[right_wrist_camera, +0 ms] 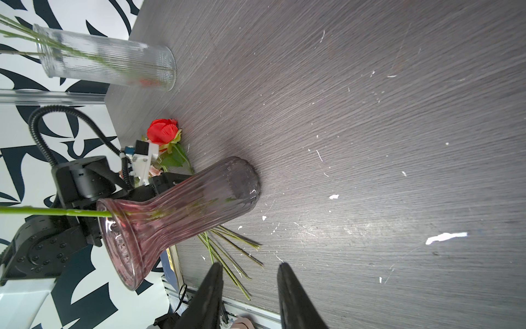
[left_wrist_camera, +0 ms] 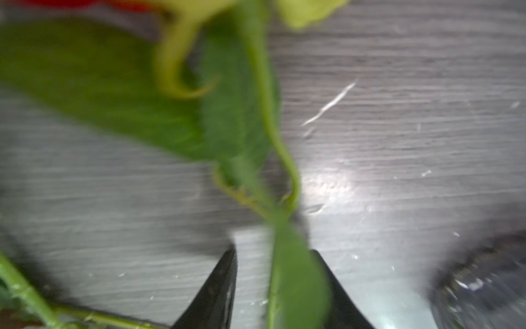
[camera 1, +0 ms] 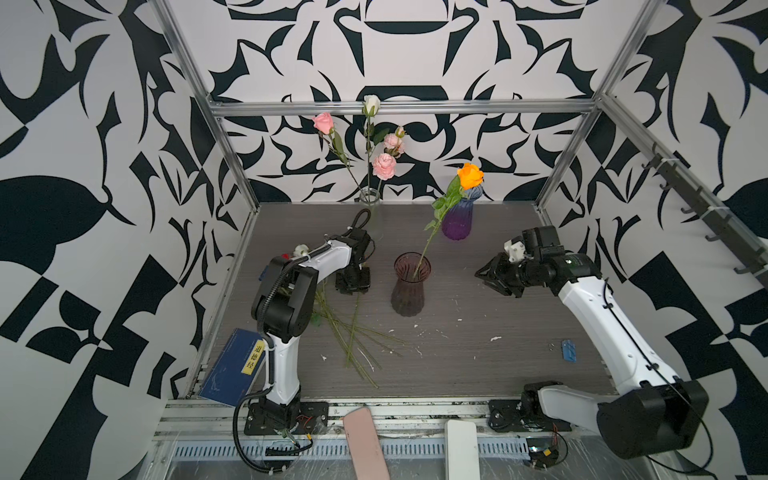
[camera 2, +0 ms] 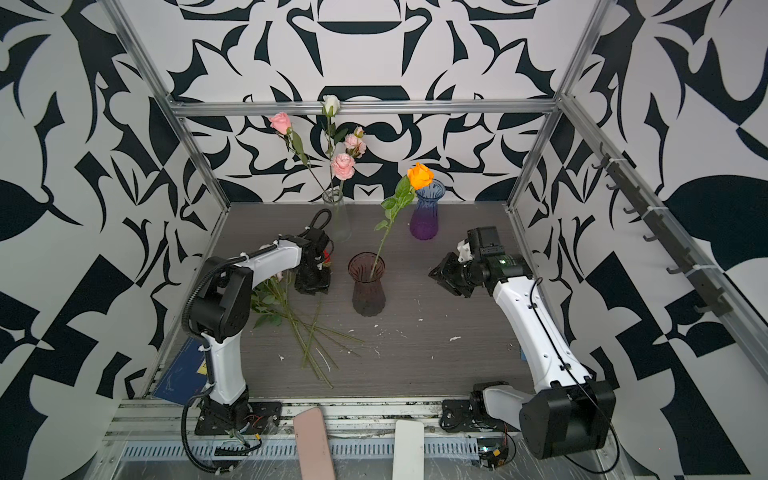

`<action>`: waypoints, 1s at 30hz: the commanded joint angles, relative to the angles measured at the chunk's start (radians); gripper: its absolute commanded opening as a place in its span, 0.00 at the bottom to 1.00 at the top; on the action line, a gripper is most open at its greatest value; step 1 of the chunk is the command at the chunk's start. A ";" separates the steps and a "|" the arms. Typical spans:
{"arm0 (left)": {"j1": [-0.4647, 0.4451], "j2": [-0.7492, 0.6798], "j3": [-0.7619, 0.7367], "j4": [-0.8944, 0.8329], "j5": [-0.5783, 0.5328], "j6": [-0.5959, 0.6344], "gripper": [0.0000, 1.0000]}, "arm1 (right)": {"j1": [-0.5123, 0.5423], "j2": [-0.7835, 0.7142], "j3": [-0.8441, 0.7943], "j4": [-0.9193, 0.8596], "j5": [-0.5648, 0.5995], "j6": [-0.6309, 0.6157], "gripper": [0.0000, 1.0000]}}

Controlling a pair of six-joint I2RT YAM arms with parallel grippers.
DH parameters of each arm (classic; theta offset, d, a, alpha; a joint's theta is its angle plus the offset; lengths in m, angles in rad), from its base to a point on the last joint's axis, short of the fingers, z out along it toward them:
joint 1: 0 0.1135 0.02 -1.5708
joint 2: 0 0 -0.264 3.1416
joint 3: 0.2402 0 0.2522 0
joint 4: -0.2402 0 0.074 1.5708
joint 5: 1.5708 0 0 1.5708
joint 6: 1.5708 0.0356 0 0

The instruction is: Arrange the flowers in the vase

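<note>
A: Where is the table [camera 1: 478, 365] open?
B: Front right; only scraps [camera 1: 495, 338] there.
A: Blocked?
B: 3 vases: pink vase [camera 1: 409, 286] mid-table, its rose [camera 1: 470, 175] leaning back-right; purple vase [camera 1: 457, 220] and clear vase [camera 1: 370, 203] behind. Stems [camera 1: 353, 336] litter the front left.

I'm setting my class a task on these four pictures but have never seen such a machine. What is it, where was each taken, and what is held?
It is two robot arms on a table. Both top views look down from above; the wrist views come from a camera on each arm. Loose flowers lie on the left; an orange rose stands in the pink vase; a clear vase and a purple vase stand behind. The left gripper has its jaws apart around a green stem, seemingly not clamped. The right gripper is open and empty.
</note>
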 commanded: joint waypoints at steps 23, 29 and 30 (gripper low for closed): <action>0.080 -0.133 -0.029 0.063 0.234 -0.066 0.00 | -0.004 0.031 0.040 0.013 -0.013 -0.013 0.36; 0.105 -0.361 0.014 0.216 0.320 -0.073 0.00 | -0.004 0.038 0.037 0.027 -0.019 -0.007 0.36; 0.105 -0.404 0.011 0.262 0.321 -0.080 0.00 | -0.004 0.039 0.039 0.029 -0.019 -0.007 0.36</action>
